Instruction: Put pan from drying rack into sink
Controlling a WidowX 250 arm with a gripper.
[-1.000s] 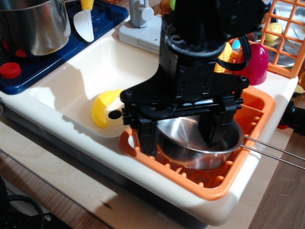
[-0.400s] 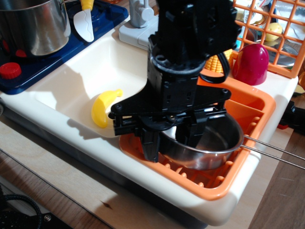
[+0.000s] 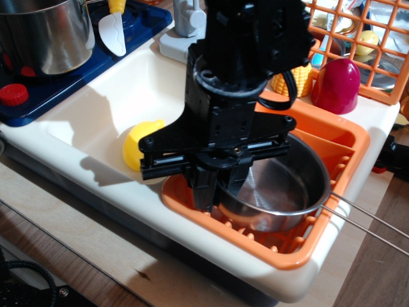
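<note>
The shiny steel pan (image 3: 281, 185) sits in the orange drying rack (image 3: 335, 150) at the right, its thin two-wire handle (image 3: 370, 227) sticking out to the right over the rack's edge. My black gripper (image 3: 217, 192) hangs over the pan's left side, with its fingers (image 3: 203, 188) drawn together on the left rim, one outside and one inside the pan. The cream-white sink (image 3: 140, 83) lies directly to the left of the rack. Its drain is hidden behind my gripper.
A yellow banana (image 3: 135, 144) lies in the sink near the rack. A big steel pot (image 3: 45, 32) stands on the blue stove (image 3: 38, 93) at the back left. A grey faucet (image 3: 185, 19), corn (image 3: 295, 80), a magenta cup (image 3: 337, 86) and an orange wire basket (image 3: 377, 45) stand behind.
My gripper has moved left across the pan and its fingers have closed on the left rim. The pan has shifted slightly and its handle now points lower.
</note>
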